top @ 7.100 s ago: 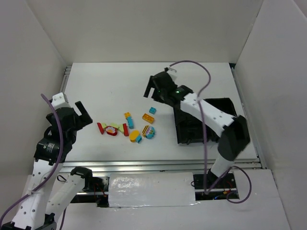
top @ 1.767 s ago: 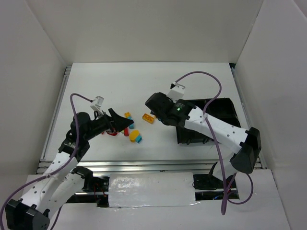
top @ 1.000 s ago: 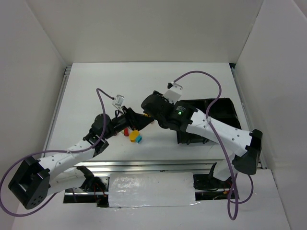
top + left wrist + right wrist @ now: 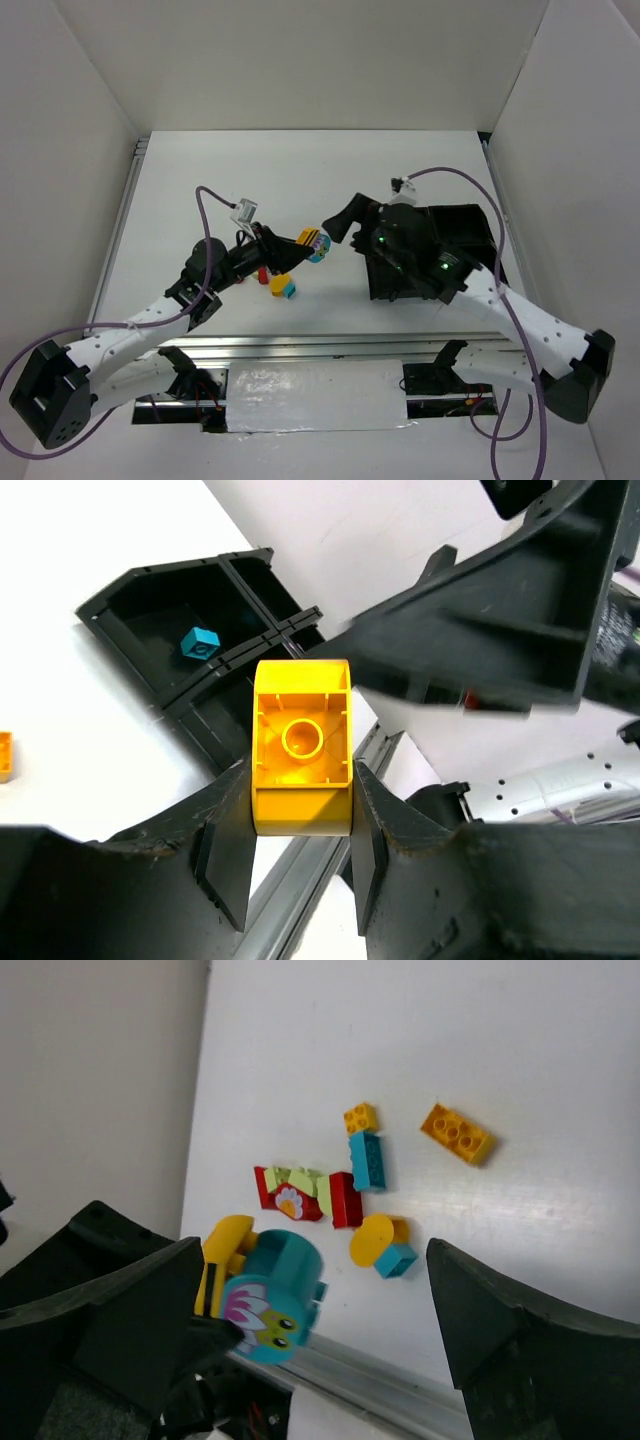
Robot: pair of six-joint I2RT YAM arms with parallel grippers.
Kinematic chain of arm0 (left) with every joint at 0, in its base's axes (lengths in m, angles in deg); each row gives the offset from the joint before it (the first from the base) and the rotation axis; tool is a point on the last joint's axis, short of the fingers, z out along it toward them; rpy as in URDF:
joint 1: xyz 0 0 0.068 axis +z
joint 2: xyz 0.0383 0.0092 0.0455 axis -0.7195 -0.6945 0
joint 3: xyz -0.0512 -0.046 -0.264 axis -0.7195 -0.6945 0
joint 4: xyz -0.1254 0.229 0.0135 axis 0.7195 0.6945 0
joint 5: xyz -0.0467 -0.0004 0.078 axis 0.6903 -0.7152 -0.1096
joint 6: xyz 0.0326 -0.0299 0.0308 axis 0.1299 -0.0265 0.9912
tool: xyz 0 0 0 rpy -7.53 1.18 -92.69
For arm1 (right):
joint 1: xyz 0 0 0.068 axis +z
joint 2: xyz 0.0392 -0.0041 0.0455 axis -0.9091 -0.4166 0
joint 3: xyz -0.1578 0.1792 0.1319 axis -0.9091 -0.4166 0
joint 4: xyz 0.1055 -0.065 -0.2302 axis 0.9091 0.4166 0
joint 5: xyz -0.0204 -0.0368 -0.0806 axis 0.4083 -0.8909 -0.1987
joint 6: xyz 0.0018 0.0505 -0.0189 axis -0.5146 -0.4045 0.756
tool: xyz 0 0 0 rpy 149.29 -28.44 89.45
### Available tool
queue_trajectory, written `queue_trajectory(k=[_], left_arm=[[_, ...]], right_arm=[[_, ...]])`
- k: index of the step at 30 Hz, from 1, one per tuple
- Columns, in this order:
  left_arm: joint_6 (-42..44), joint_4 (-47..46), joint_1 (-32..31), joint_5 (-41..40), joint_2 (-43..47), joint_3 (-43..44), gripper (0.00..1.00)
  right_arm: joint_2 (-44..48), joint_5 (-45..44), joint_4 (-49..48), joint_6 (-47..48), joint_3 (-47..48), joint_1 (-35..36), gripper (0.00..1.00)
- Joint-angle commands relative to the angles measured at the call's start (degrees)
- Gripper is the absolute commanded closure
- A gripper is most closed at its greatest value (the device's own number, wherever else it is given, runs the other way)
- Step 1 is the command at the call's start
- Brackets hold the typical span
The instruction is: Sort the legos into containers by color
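Note:
My left gripper is shut on a yellow lego, its hollow underside facing the camera. A cyan round lego with a flower face sits against that yellow one, raised above the table; the pair shows at the left gripper's tip. My right gripper is wide open near the pair without touching it, just right of it in the top view. The black four-compartment tray lies at right, with a cyan lego in one compartment.
Loose legos lie on the white table: a small yellow one, a cyan one, an orange one, a red and green cluster, a yellow round one with a cyan block. The table's metal front rail runs below.
The left gripper has shut on the yellow lego. The right gripper has stayed wide open and risen a little, near the lego pair.

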Motion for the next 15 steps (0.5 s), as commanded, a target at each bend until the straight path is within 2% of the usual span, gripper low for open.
queue_trajectory(k=[1, 2, 3, 4, 7, 11, 15], left_arm=[[3.2, 1.6, 0.4, 1.2, 3.0, 3.6, 1.00], [3.8, 2.8, 0.6, 3.4, 3.6, 4.2, 1.00], [4.4, 4.0, 0.6, 5.0, 3.8, 5.0, 1.00], [4.6, 4.6, 0.6, 6.8, 4.0, 6.2, 1.00], [3.9, 4.5, 0.7, 12.9, 5.2, 7.1, 1.00], [2.5, 2.4, 0.6, 19.4, 6.4, 7.7, 1.00], [1.1, -0.4, 0.7, 23.6, 7.2, 7.3, 1.00]], right_arm=[[9.2, 16.5, -13.3, 13.4, -6.4, -6.5, 0.00], [10.7, 19.9, -19.2, 18.7, -11.2, -7.5, 0.00], [13.4, 29.0, -21.4, 20.3, -13.2, -8.7, 0.00], [14.3, 33.5, -22.8, 21.6, -15.1, -11.4, 0.00], [17.9, 46.4, -29.6, 24.0, -19.8, -13.3, 0.01], [20.2, 55.8, -38.2, 24.1, -24.3, -14.7, 0.04], [18.9, 63.1, -45.7, 20.3, -25.5, -16.1, 0.11]])
